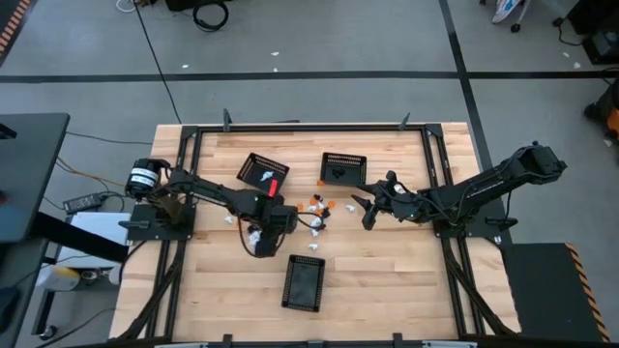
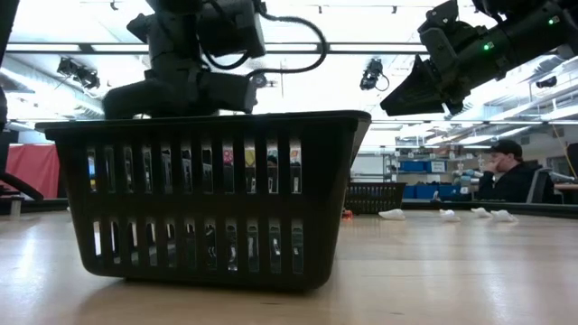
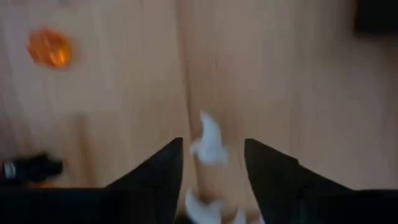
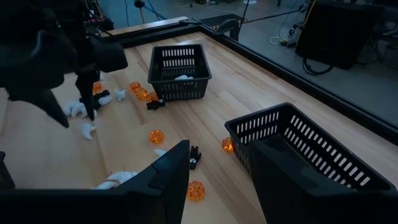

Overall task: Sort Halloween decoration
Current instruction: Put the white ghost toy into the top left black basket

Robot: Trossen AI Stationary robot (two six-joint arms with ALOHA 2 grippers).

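The Halloween decoration (image 1: 315,211) is a scatter of tiny orange, white and black trinkets lying on the table between the two arms. My left gripper (image 1: 259,239) points down over the white pieces at the scatter's left end. It is open, and in the left wrist view a white trinket (image 3: 208,146) lies on the wood between its fingers (image 3: 155,174), with gaps on both sides. My right gripper (image 1: 366,211) hangs open above the table, right of the scatter; orange pieces (image 4: 155,135) and a black piece (image 4: 194,155) lie ahead of it.
Three black mesh baskets stand on the table: a far-left one (image 1: 263,174) holding white pieces, a far-middle one (image 1: 343,169), and a near one (image 1: 304,282) that fills the low view (image 2: 217,199). A black frame (image 1: 435,174) borders the table. A person (image 2: 510,171) sits beyond it.
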